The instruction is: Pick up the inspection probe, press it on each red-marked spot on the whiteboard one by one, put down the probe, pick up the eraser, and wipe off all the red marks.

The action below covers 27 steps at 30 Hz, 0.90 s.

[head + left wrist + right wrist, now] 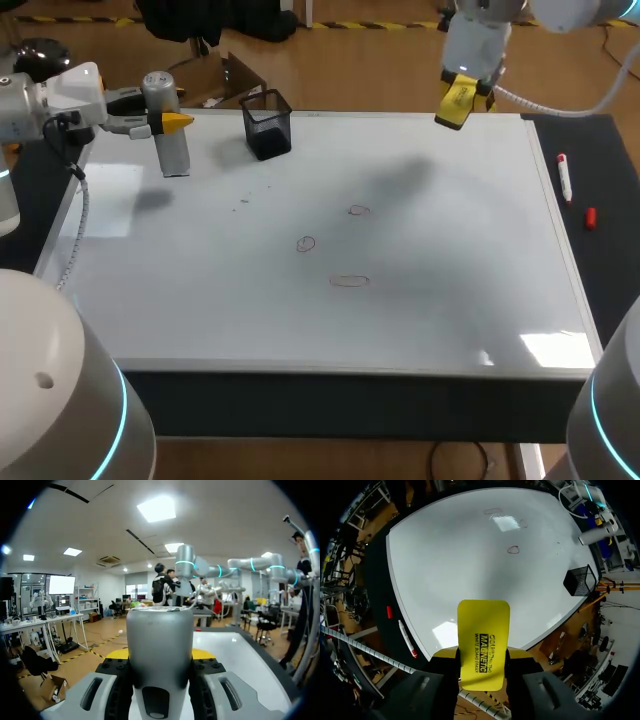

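My left end effector [168,122] pinches the upright grey probe [172,150], judged stiff, smooth and slip-prone, by its upper body at the whiteboard's [450,260] far left corner, while my right end effector [482,656] clamps the light, flat yellow eraser [452,108] above the far right edge.

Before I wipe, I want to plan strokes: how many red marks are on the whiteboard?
3 on the whiteboard: a far mark, a middle mark left of it, a near mark. Faint ones may be missed.
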{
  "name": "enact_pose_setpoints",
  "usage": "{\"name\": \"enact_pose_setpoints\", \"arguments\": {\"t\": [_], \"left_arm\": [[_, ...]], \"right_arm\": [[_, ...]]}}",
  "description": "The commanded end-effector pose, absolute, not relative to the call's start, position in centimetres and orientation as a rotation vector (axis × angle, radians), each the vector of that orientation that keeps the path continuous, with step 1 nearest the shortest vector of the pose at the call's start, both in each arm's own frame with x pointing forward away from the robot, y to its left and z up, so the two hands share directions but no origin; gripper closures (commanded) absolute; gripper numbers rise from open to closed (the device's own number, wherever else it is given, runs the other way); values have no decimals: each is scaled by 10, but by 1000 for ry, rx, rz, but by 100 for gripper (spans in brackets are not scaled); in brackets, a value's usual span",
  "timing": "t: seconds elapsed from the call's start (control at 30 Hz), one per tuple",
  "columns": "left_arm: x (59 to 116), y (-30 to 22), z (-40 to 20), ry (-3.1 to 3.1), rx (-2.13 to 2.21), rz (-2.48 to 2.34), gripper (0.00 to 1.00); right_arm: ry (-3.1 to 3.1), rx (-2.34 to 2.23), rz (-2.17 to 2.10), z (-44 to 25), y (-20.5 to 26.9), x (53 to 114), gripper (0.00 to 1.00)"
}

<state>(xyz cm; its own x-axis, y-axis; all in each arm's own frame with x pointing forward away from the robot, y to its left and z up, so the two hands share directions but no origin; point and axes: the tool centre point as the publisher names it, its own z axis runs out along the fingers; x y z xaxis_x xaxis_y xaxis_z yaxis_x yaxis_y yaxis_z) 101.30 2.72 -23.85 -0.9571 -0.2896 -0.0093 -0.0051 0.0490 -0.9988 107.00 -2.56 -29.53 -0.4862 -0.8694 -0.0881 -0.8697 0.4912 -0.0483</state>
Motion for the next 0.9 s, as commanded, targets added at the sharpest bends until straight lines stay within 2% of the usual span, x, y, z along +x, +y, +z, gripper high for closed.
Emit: {"name": "enact_pose_setpoints", "arguments": {"t": [0.03,0.33,0.9], "left_arm": [[1012,27,-238,2110,-303,-2009,100],[1010,11,-231,2126,-255,-1992,100],[951,-89,-244,2265,-15,-2153,100]], "right_arm": [[2623,-1539,1,-294,-27,1070,100],[2623,-1539,1,-294,-27,1070,100],[2623,-1539,1,-294,-27,1070,100]]}}
